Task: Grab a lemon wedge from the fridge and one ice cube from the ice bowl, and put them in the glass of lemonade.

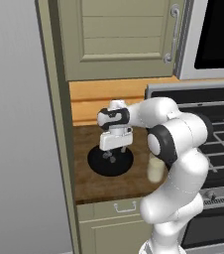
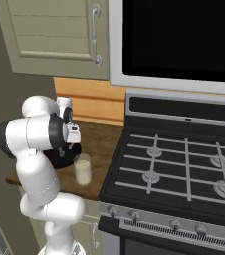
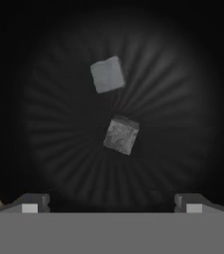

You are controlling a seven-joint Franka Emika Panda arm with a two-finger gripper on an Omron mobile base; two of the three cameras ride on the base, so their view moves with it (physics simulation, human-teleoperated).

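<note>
Ice bowl sitting on the wooden worktop left of the stove, two grey ice cubes lying apart inside | tool hanging directly over the bowl, jaws standing wide apart, gripping nothing | glass of lemonade standing just beside the bowl, toward the stove
</note>
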